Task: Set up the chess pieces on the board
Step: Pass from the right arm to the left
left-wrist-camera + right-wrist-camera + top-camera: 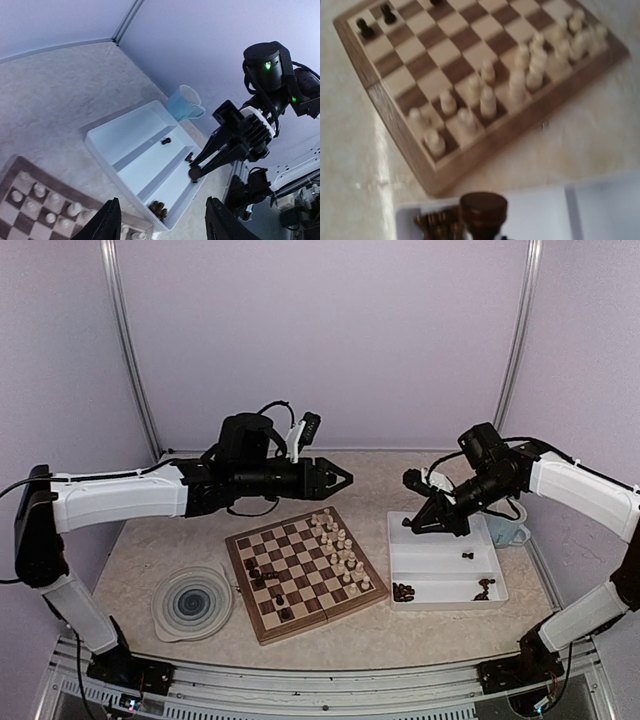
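The board (300,575) lies at the table's middle. Cream chess pieces (340,540) crowd its right side and a few dark ones (262,572) stand on its left part. My left gripper (341,478) hovers open and empty above the board's far edge; in its wrist view its fingers (110,221) frame the tray. My right gripper (412,526) is shut on a dark chess piece (483,209) above the tray's left end, with that piece (194,173) also showing in the left wrist view. The board (395,110) fills the right wrist view with cream pieces (487,100).
A white three-compartment tray (440,565) sits right of the board with clusters of dark pieces (403,591) and a single one (467,556). A pale blue cup (508,525) stands right of it. A round blue-swirl plate (192,602) lies left of the board.
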`<control>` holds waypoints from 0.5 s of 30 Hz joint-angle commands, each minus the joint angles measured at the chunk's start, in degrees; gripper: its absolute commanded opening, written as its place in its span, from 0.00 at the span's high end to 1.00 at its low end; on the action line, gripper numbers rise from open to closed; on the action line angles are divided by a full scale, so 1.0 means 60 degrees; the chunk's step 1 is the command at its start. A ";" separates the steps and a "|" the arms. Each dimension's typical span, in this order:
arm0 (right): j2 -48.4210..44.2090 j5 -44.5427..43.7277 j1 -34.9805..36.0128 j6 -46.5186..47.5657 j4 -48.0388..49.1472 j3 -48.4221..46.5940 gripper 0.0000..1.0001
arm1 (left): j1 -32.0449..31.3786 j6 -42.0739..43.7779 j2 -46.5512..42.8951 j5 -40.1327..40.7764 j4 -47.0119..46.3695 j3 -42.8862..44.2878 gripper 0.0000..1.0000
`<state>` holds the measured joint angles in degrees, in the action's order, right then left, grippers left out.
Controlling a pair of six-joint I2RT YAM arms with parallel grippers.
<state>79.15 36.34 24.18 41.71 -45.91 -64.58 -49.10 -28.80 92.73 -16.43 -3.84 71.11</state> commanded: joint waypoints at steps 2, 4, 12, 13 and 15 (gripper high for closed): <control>0.0564 -0.0067 0.0741 -0.0012 -0.0532 -0.1138 0.98 | -0.0636 -0.1299 0.1822 -0.1559 -0.1201 0.1418 0.42; 0.0699 -0.0244 0.0950 -0.0094 -0.0509 -0.1350 0.98 | -0.0736 -0.1511 0.2244 -0.1829 -0.1350 0.1617 0.43; 0.0907 -0.0429 0.1270 -0.0207 -0.0412 -0.1649 0.99 | -0.0795 -0.2190 0.2814 -0.2572 -0.2018 0.1365 0.49; 0.0926 -0.0420 0.1285 -0.0193 -0.0435 -0.1678 0.99 | -0.0796 -0.2252 0.2871 -0.2643 -0.2141 0.1325 0.51; 0.0971 -0.0417 0.1326 -0.0181 -0.0460 -0.1748 0.99 | -0.0796 -0.2397 0.2972 -0.2837 -0.2384 0.1316 0.55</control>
<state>84.27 33.89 31.16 40.80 -47.09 -72.93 -53.95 -40.69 109.30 -29.61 -12.80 79.33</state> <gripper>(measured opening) 0.080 0.484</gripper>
